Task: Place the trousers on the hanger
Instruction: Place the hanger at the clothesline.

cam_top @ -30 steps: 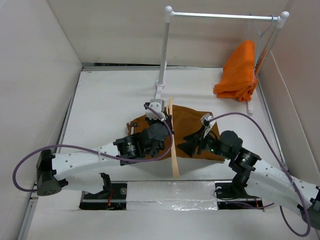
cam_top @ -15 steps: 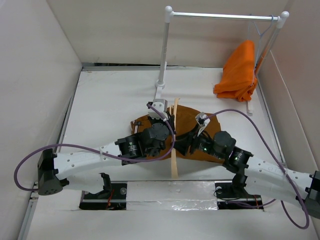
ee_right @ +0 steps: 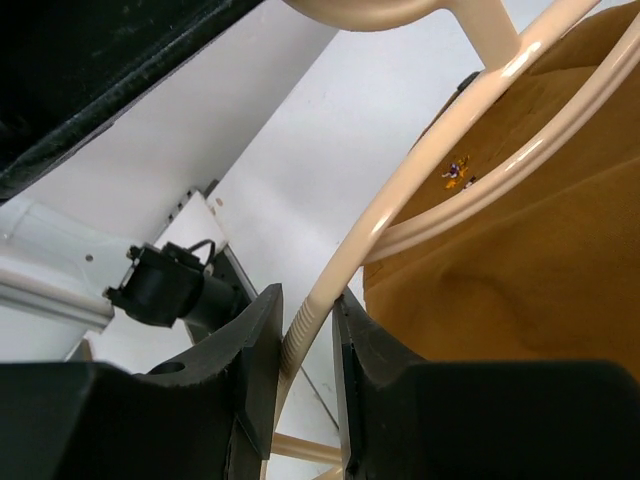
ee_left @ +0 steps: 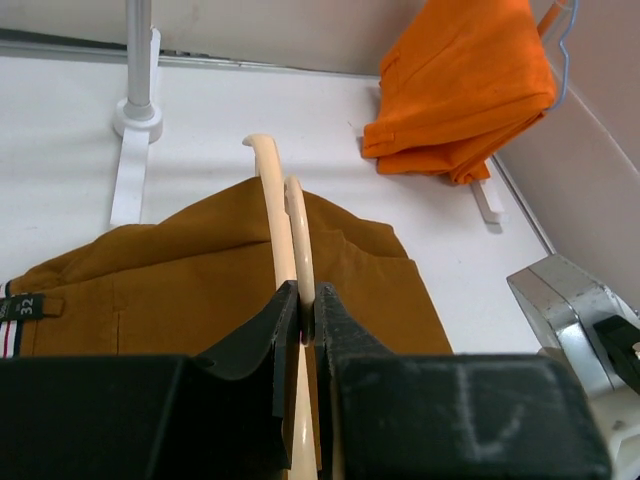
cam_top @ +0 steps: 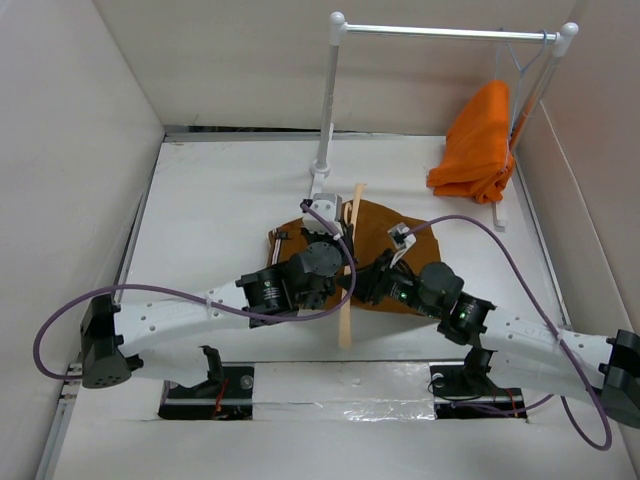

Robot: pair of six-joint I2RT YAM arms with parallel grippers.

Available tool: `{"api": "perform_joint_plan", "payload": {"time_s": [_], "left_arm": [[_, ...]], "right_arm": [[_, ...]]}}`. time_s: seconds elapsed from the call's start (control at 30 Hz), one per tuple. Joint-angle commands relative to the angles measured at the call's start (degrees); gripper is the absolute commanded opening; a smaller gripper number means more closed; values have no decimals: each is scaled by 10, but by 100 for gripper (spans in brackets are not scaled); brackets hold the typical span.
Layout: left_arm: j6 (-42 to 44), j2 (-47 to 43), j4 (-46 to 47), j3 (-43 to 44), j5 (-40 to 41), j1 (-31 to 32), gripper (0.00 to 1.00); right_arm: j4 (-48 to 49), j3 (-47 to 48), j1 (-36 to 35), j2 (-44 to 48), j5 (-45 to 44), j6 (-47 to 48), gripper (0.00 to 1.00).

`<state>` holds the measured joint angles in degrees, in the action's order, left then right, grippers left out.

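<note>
Gripping the hanger [ee_left: 272, 200] from both sides, the left gripper [ee_left: 307, 305] and right gripper [ee_right: 306, 318] each have their fingers pinched narrow on its pale rods, over the trousers [cam_top: 384, 222] at the worktop's middle. The likely trouble is the arms pulling against each other, which could twist the hanger loose or drag cloth toward the near edge. The trousers lie folded, rust-brown and smooth, with striped trim and a size label at one end.

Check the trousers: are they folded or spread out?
Folded: the trousers form one compact patch, no separate legs showing, beneath the hanger.
</note>
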<state>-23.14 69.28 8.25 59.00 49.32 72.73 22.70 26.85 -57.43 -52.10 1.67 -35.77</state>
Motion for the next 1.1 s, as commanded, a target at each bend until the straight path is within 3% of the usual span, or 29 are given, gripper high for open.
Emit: {"api": "perform_joint_plan", "payload": {"time_s": [0.0, 0.1, 0.17, 0.3, 0.5, 0.6, 0.77, 1.07], "left_arm": [[0, 3, 143, 59, -13, 1, 0], [12, 37, 139, 108, -62, -21, 1], [22, 51, 135, 138, -70, -21, 9], [79, 65, 139, 212, -88, -21, 47], [105, 22, 126, 235, -79, -21, 76], [111, -31, 141, 207, -61, -21, 81], [110, -110, 154, 155, -29, -21, 81], [42, -144, 108, 40, -2, -21, 78]], "right_arm": [[63, 7, -10, 14, 9, -2, 0], [80, 7, -10, 39, -1, -39, 0], [87, 17, -10, 51, -9, -45, 0], [39, 85, -10, 73, -58, -33, 0], [9, 187, 37, 44, -71, -4, 0], [9, 212, 85, 21, -60, -4, 0], [23, 289, 172, -31, 18, -19, 0], [-59, 517, 278, -195, 90, 10, 0]]}}
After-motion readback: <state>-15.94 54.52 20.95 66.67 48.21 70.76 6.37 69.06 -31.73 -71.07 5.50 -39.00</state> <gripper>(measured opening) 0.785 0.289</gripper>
